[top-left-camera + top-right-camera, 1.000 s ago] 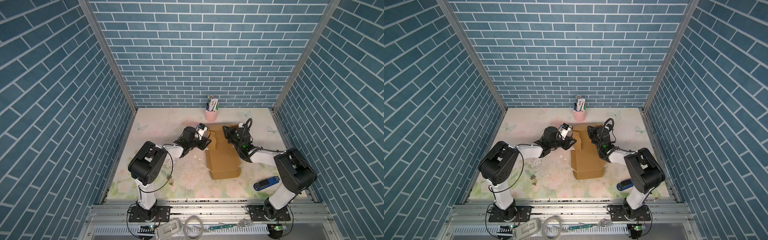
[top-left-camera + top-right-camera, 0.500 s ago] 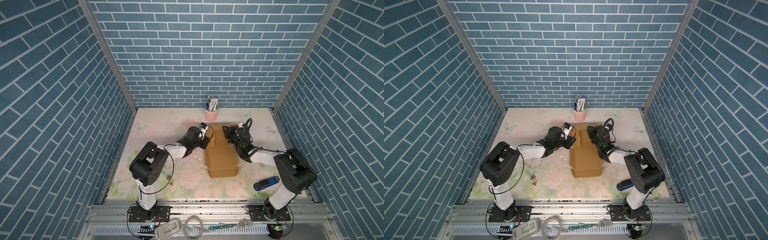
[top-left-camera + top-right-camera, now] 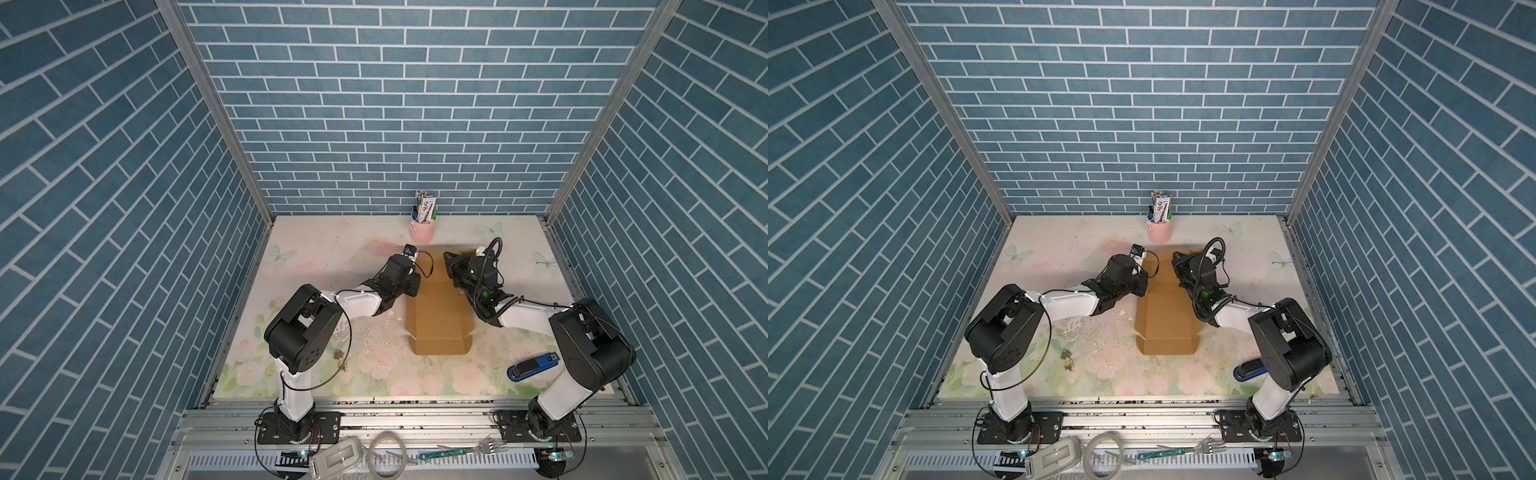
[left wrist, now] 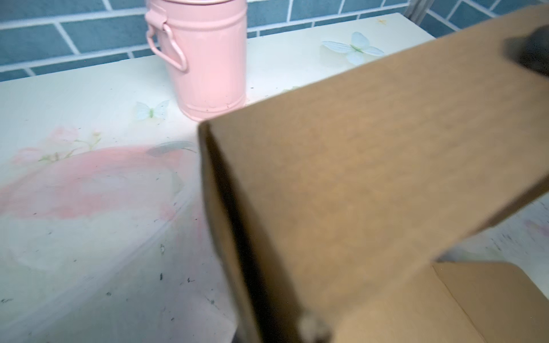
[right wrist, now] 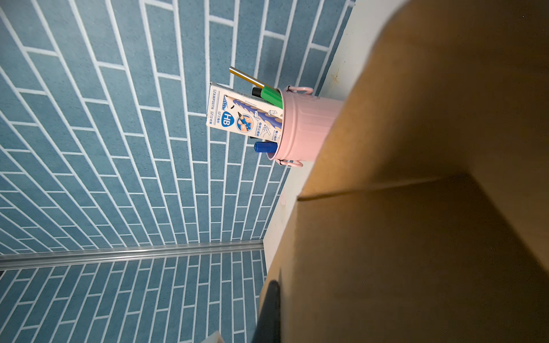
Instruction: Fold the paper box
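The brown paper box [image 3: 438, 320] lies in the middle of the table [image 3: 332, 257], with its long side running from the front to the back. In both top views the near part lies flat on the table. The far part sits between the two robot arms. In the left wrist view that far part [image 4: 371, 178] is lifted up and tilted, with one side bent down. The left hand [image 3: 413, 286] is at the left edge of the box, touching the cardboard, and it is closed up narrow. I cannot tell if it is pinching the cardboard or only pressing on it. The right hand [image 3: 451, 268] is at the far right side of the box, and it is closed tight too. In the right wrist view the cardboard [image 5: 416, 237] fills the space right next to a dark finger [image 5: 269, 311], but I cannot tell if the hand is gripping it. A pink pail [image 3: 422, 230] stands by the back wall, just behind the box, and holds pens and a pencil pack [image 5: 243, 112]. A blue stapler [image 3: 534, 368] lies on the table near the front right, well apart from the box. Small white bits [image 3: 374, 332] are scattered on the table to the left of the box.
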`<state>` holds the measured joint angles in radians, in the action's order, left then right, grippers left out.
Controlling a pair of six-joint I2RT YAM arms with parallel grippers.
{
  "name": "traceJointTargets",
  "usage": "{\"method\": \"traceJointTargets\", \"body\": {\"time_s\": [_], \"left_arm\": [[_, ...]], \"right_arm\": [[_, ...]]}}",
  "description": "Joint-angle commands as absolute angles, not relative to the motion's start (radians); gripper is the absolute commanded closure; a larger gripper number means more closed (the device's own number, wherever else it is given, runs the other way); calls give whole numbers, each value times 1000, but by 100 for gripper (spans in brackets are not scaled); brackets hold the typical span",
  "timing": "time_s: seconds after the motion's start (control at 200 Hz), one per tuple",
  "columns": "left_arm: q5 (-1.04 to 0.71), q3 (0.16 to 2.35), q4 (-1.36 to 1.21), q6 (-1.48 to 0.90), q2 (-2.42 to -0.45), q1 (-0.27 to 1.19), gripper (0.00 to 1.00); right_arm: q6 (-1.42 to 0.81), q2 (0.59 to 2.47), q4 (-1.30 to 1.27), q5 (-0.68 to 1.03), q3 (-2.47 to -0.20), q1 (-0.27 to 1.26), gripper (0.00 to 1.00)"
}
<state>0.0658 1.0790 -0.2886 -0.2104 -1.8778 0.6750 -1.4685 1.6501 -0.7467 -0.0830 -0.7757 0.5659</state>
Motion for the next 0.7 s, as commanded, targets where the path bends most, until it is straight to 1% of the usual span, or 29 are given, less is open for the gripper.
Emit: {"method": "traceJointTargets", "body": {"time_s": [0.0,0.215,0.375,0.525,0.635,0.695], "left_arm": [[156,1101,-286,-207,-1876,687,92],[150,1078,-281,-210,-1853,689,95],[130,1072,-250,-206,-1822,689,96],[135,1065,-213,-199,-1788,685,97],[137,1068,-177,-216,-1773,671,97],[144,1073,-152,-221,-1770,663,97]], "right_arm": [[-1449,1626,-636,-105,-788,589,100],[-1468,1585,-538,-149,-816,606,100],[-1459,1576,-501,-139,-841,609,100],[-1410,1566,-517,-115,-834,611,71],[-1334,1539,-580,-95,-806,614,57],[-1274,1513,-560,-72,-805,615,52]]}}
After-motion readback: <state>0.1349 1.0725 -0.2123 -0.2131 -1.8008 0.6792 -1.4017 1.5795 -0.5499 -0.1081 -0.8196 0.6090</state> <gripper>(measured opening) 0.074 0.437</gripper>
